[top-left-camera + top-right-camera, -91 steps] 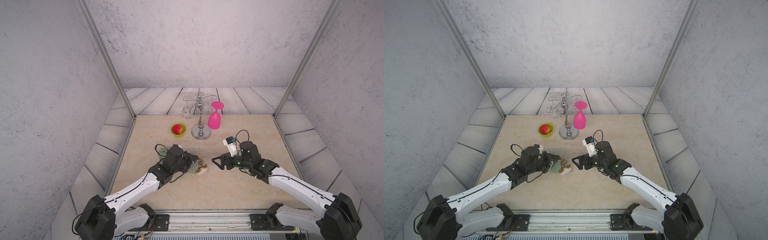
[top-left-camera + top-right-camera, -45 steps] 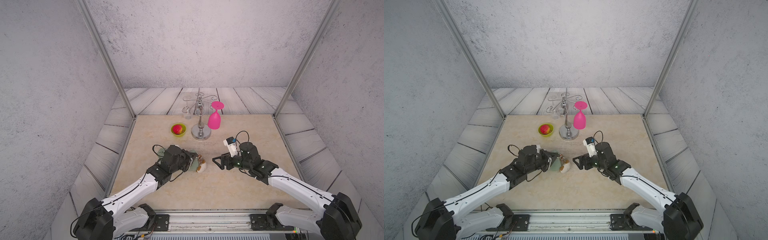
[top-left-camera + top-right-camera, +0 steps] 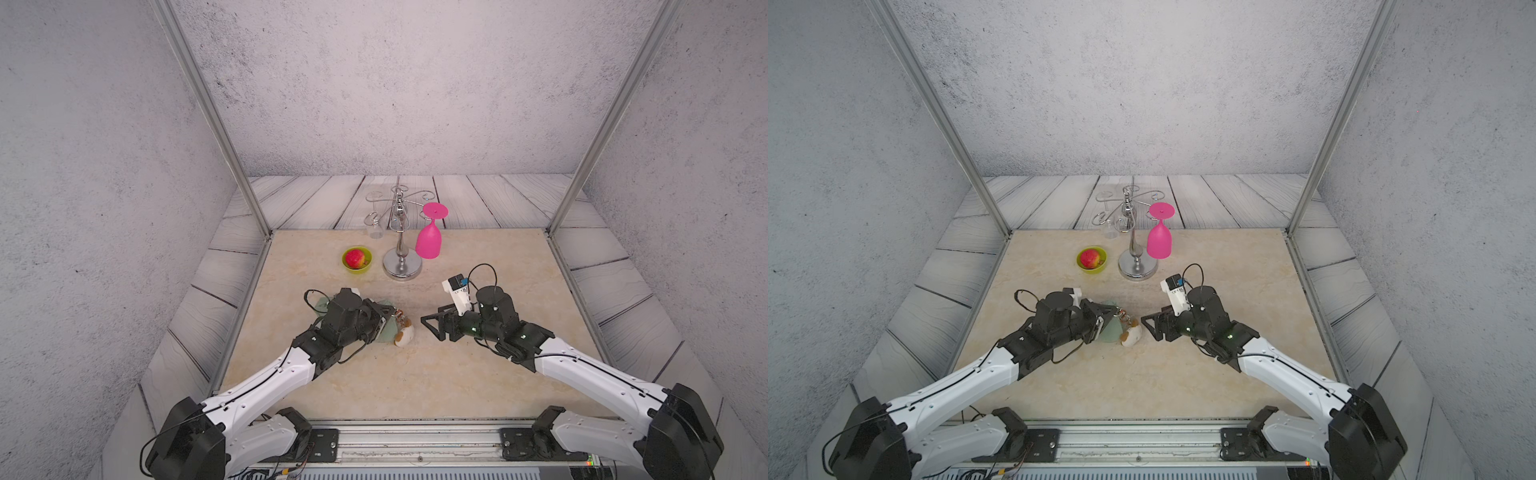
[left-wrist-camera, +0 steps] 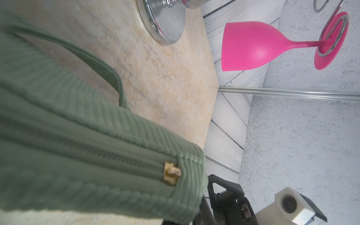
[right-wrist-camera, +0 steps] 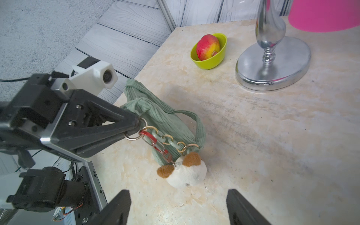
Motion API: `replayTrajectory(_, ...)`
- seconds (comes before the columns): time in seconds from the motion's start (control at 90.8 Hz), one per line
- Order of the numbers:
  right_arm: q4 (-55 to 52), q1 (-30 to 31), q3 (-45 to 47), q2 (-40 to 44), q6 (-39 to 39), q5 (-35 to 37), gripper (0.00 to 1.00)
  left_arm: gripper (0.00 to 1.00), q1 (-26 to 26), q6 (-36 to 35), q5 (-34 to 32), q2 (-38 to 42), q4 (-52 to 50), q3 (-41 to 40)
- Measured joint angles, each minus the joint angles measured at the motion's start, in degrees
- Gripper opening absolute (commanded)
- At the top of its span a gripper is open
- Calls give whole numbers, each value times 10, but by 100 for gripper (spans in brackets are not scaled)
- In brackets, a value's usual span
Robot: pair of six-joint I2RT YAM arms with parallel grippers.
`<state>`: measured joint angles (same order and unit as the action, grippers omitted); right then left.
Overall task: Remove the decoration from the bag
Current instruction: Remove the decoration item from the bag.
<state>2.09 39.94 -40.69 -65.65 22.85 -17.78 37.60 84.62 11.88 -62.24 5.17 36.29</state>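
Decoration [image 5: 187, 173] not yet detached; the step in hand is judged to be the approach for the grasp. The left tool [image 5: 134, 126] is seen closed tight on the bag [image 5: 161, 116] at its ring end, with the metal ring [image 5: 133, 138] pinched at the tips and that end lifted slightly. The right tool [image 5: 178, 206] is held wide open and empty, pointed at the plush head from just beside it, with no contact seen.

A red clasp [image 5: 153, 142] is hooked on the ring and runs down to the plush head. A short chain [image 5: 169, 141] of gold and pale green links hangs from the same ring, across the bag's side.

In both top views the bag [image 3: 384, 332] is placed left of the tabletop's middle, nearer the left edge than the right and about midway between the front and back edges. The decoration [image 3: 1130, 336] hangs above the tabletop [image 3: 478, 395], touching the bag's end on the side toward the centre.

The bag is judged to be anchored well enough. Next, the right tool would need to be brought onto the plush head or the clasp and closed. The clasp gate must be opened or slipped off the ring while the left hold is kept. The clasp is thin, so precise tip placement is called for.
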Motion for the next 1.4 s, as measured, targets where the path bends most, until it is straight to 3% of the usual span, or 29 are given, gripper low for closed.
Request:
replayTrajectory(0.264, 47, 52, 23, -3, -19, 80, 77, 0, -10, -3, 13, 17, -7, 0)
replayTrajectory(0.561, 120, 128, 39, -34, -38, 197, 75, 0, -15, 41, 21, 23, -7, -1)
replayTrajectory(0.936, 224, 178, 53, -89, -80, 315, 73, 0, -19, 86, 30, 30, -15, -1)
replayTrajectory(1.398, 324, 209, 55, -156, -126, 384, 73, 0, -26, 104, 37, 33, -18, -1)
